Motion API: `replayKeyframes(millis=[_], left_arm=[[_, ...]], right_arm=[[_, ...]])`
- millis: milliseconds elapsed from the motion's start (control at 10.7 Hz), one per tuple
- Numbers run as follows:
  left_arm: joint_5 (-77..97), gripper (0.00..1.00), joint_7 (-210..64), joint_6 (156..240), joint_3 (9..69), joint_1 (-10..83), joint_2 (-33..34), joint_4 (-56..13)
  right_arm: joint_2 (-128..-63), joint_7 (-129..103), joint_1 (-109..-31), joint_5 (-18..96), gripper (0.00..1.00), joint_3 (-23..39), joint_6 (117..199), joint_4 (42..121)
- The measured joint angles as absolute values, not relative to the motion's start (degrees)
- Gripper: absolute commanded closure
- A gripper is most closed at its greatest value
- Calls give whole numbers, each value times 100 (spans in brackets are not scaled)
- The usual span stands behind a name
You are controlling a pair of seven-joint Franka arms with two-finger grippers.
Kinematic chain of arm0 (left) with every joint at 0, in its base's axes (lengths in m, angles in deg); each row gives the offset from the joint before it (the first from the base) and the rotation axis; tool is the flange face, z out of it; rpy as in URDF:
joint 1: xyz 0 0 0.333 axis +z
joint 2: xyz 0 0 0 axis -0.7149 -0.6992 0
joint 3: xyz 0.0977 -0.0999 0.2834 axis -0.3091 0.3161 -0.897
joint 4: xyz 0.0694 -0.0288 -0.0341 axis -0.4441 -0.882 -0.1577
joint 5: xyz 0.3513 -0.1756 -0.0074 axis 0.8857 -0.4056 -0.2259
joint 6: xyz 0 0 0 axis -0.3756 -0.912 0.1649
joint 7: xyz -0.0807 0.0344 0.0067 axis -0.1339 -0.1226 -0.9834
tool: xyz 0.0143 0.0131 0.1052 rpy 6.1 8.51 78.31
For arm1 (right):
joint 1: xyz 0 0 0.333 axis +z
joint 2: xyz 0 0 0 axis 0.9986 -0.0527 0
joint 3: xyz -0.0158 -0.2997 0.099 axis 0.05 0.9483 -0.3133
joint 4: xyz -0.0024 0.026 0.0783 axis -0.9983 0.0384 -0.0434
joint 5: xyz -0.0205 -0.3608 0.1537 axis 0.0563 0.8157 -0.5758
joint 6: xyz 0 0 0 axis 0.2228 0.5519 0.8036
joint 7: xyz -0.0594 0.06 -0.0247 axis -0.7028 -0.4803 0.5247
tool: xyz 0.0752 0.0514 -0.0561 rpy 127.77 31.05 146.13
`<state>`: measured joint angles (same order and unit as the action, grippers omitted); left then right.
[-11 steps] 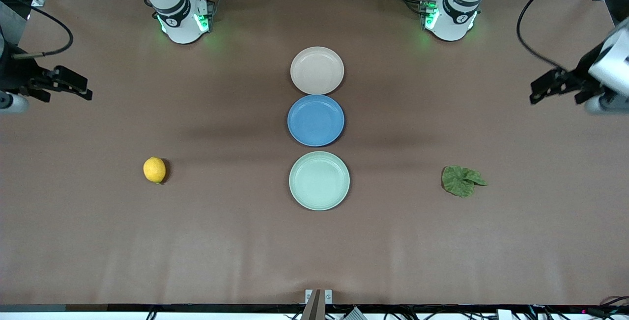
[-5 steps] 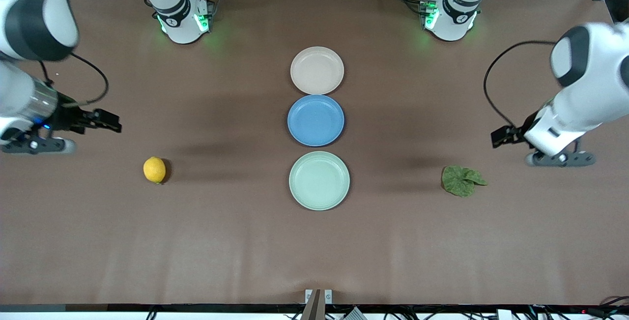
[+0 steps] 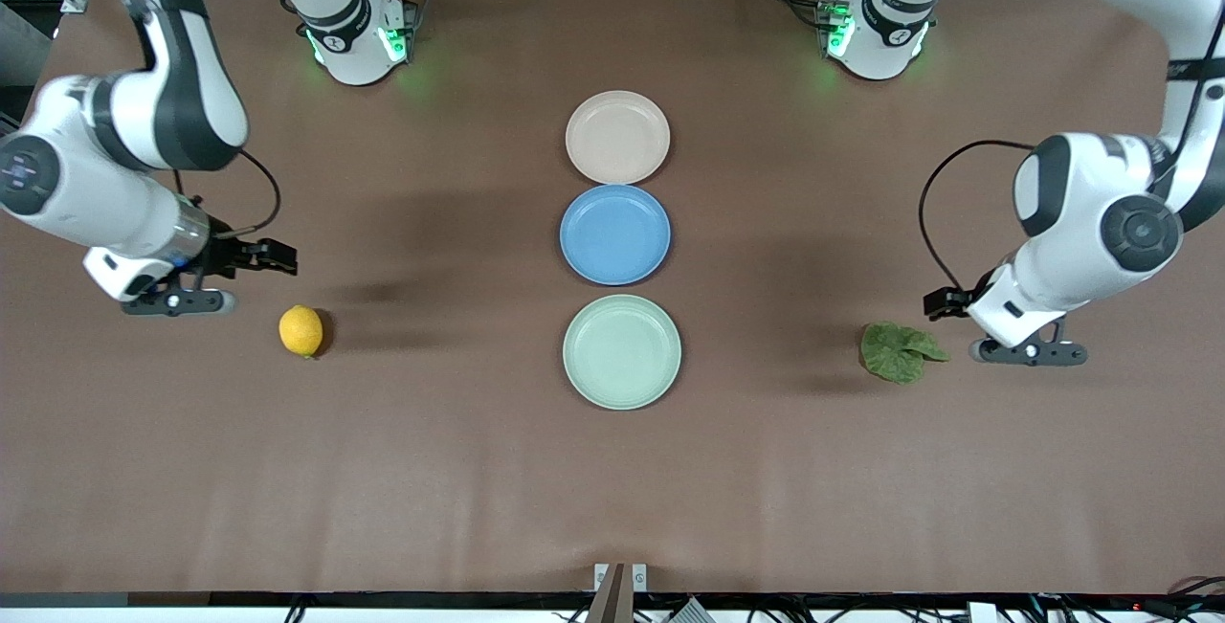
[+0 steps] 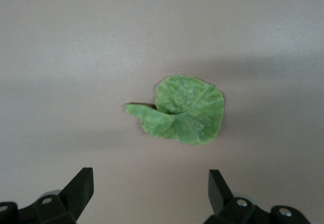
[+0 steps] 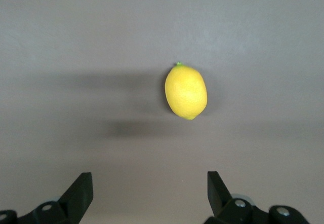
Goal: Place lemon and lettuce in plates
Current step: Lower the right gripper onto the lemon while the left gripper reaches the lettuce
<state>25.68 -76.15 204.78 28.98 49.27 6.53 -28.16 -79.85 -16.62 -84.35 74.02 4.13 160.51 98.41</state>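
Lemon (image 3: 301, 330) lies on the brown worktop (image 3: 431, 470) toward the right arm's end, level with the mint green plate (image 3: 622, 352) and well apart from it. Right claw (image 3: 273, 259) hangs over bare worktop near the lemon, toward the robots' side of it, not touching. In the right wrist view the lemon (image 5: 186, 92) sits ahead of the two dark fingertips (image 5: 81, 186), which stand wide apart with nothing between them.

Lettuce (image 3: 900, 351) lies flat on the worktop toward the left arm's end, also level with the mint green plate. Left claw (image 3: 947, 300) hangs just beside the leaf, over worktop, clear of it. Left wrist view: leaf (image 4: 182, 110) ahead of the fingertips (image 4: 216, 183), stem tip pointing sideways; fingers spread wide, empty.

Three plates in a row down the middle: beige-pink plate (image 3: 617, 137) closest to the robots' bases, blue plate (image 3: 615, 233) next, mint green one nearest the front camera. All three empty; neighbouring rims near or touching, cannot tell which.

From the front, both claws are largely hidden under their wrists; only dark tips show. Wrist views cut the fingers off at the frame edge.
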Motion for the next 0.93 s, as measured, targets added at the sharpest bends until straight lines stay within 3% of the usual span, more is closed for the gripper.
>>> replayKeyframes(millis=[653,933], left_arm=[[2568,0,-7615,21777,2893,4936,-585,-2822],[2568,10,-7615,22060,2893,4936,-782,-2810]], right_arm=[[-9074,-1218,-8601,7410,0,463,17308,9997],[-9454,-841,-8851,7410,0,479,17704,9954]])
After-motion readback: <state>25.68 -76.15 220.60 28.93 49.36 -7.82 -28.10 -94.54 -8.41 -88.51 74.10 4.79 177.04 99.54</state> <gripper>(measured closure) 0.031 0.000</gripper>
